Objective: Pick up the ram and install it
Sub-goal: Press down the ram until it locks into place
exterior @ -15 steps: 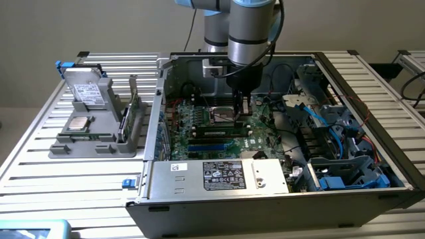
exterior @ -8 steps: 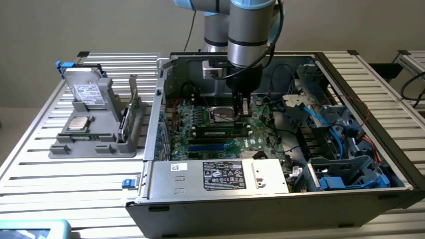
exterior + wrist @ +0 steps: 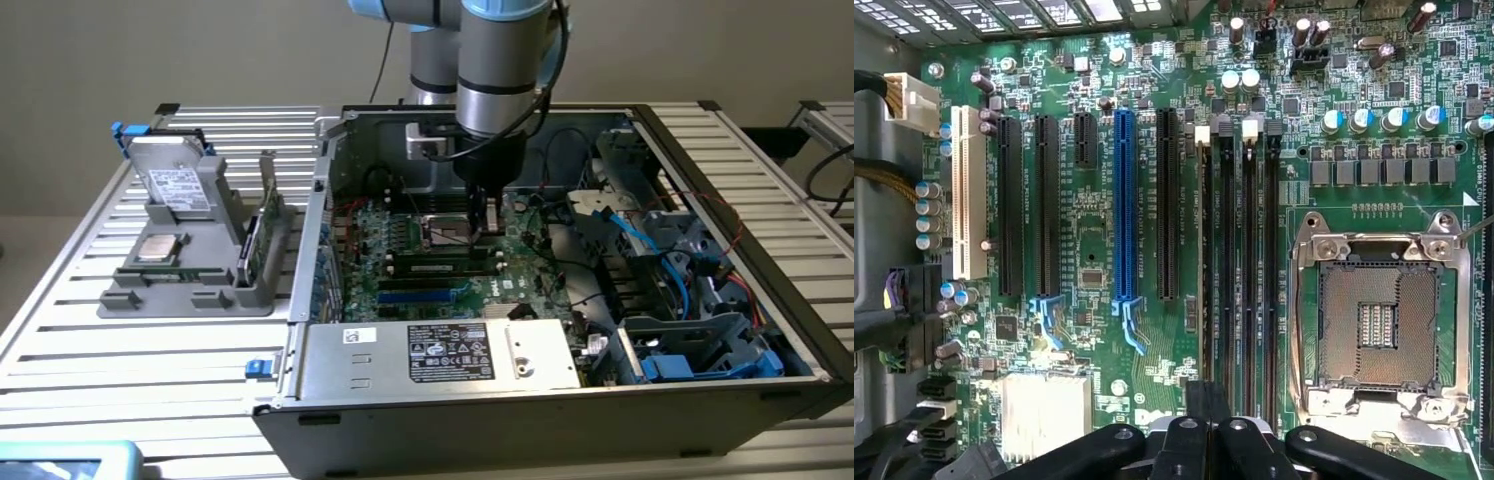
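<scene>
One robot arm (image 3: 501,60) carries one pincer (image 3: 1201,440). One open computer case (image 3: 747,250) sits on the surface (image 3: 80,340), and it holds one green motherboard (image 3: 1094,240). On that board there is one metal-framed processor socket (image 3: 1376,320). Beside it lie four long black memory slots (image 3: 1226,270) in a row. The card slots come to six: one white slot (image 3: 969,205), one blue slot (image 3: 1124,205), three long black slots (image 3: 1009,205) and one short black slot (image 3: 1084,138). One grey holder (image 3: 187,290) stands beside the case, with one silver drive (image 3: 174,185) and one square chip (image 3: 160,247) on it.
</scene>
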`<action>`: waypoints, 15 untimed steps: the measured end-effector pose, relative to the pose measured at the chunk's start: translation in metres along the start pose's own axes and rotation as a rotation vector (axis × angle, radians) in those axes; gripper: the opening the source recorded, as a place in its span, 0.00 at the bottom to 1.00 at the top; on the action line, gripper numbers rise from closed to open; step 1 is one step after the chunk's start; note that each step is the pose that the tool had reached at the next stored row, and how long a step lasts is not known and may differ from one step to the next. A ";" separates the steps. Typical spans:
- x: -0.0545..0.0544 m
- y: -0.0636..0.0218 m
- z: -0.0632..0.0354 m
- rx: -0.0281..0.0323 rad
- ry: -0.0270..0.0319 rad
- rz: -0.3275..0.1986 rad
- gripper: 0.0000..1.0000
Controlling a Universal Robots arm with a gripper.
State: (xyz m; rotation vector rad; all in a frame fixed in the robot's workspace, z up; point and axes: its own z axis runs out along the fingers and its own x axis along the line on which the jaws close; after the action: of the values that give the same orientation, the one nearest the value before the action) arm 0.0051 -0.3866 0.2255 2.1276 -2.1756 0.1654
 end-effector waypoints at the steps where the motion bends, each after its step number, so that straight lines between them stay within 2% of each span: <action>1: 0.000 0.0012 -0.0024 0.0002 0.0006 0.000 0.11; 5: 0.001 0.0120 -0.0069 0.0000 0.0017 -0.001 0.11; 11: 0.002 0.0382 -0.0072 0.0017 0.0017 0.000 0.11; 15: 0.002 0.0564 -0.0069 0.0064 0.0016 0.000 0.11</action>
State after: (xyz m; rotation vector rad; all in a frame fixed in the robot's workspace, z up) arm -0.0514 -0.3868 0.2320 2.1296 -2.1777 0.1743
